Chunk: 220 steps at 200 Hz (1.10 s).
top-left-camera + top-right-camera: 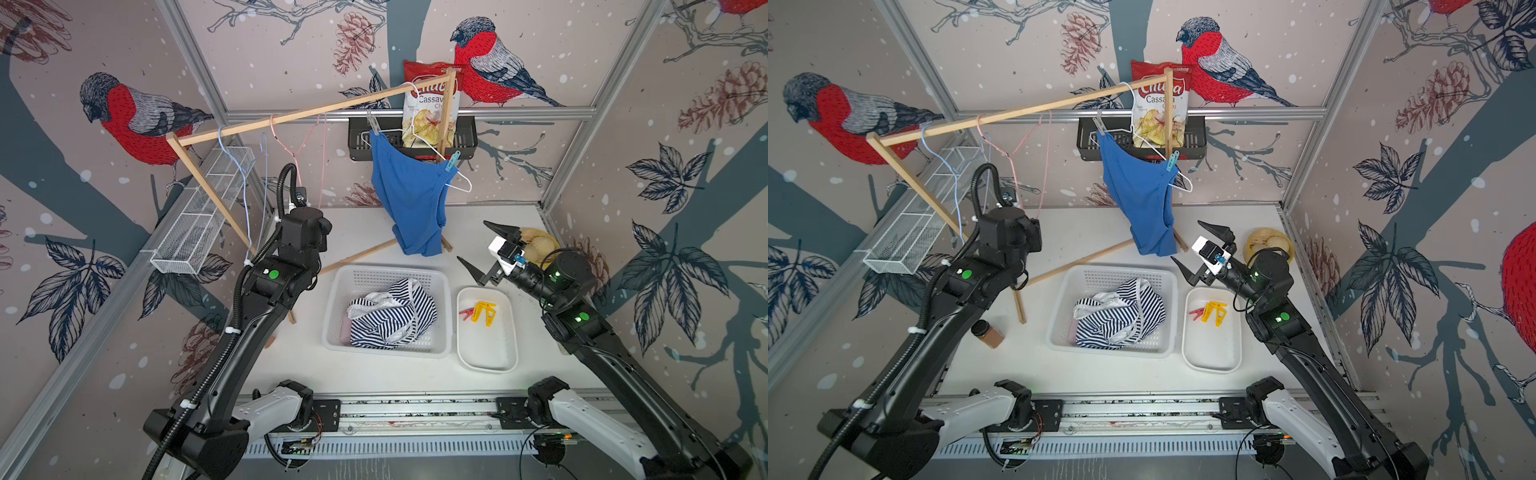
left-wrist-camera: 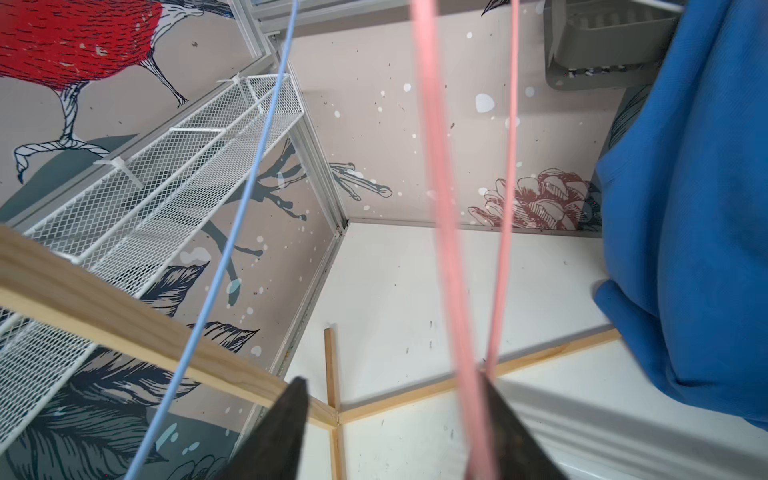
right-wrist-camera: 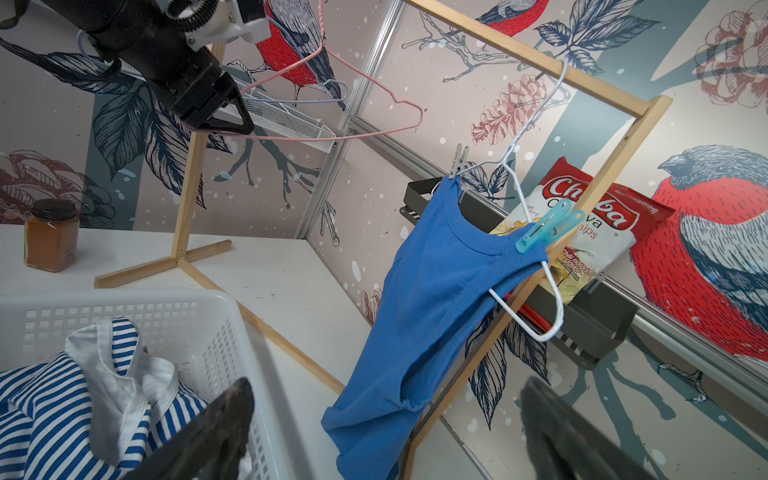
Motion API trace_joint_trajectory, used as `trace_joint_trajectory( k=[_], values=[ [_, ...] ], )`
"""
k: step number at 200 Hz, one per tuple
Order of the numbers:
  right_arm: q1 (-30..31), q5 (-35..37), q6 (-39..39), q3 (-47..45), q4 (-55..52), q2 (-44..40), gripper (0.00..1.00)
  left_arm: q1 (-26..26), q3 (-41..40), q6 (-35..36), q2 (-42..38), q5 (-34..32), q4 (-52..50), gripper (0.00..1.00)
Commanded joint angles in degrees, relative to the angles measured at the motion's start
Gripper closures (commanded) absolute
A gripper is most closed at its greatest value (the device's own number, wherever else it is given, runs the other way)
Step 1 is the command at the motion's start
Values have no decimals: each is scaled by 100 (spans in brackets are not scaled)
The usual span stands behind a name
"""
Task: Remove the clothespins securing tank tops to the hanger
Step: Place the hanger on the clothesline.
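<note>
My left arm's stretched up, left pincer (image 2: 390,378) spread open at the pink hanger (image 2: 436,166). Right pincer (image 1: 473,241) hangs wide open near the blue tank top (image 1: 409,195). Top views hide my left fingertips.

In both top views we look steeply down on the whole table (image 1: 291,365) from high over its near edge. Our left wrist camera sits close to the pink hanger (image 2: 440,208), facing the back corner; our right wrist camera stands farther off. Both wrist views share the blue tank top (image 2: 685,208) and the wooden rack (image 2: 124,328).

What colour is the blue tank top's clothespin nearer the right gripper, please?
Light teal-blue; the clothespin shows best in the right wrist view.
</note>
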Motion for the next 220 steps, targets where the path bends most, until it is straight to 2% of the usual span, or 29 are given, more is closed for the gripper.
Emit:
trace_joint_trajectory(
  k=[1,23,49,73,129,166,196,220],
  values=[
    [11,-161,120,66,66,35,0,8,-202,-147,-403,754,474,1],
    [15,-231,170,65,76,101,0,14,-461,-141,-859,1594,834,1],
    [17,-283,226,90,68,191,0,21,-500,-191,-1080,2032,839,1],
    [17,-303,243,135,-34,199,0,22,-532,-217,-1339,2697,912,1],
    [16,-309,608,247,-73,69,0,22,-79,-489,-1676,2593,512,1],
    [16,-212,924,291,-135,-61,0,20,-148,-465,-2003,2716,588,1],
    [17,224,1479,102,204,-234,0,27,-220,-383,-2068,3666,714,1],
    [13,528,1705,53,61,-212,0,18,-315,-251,-1911,4500,776,1]
  ],
)
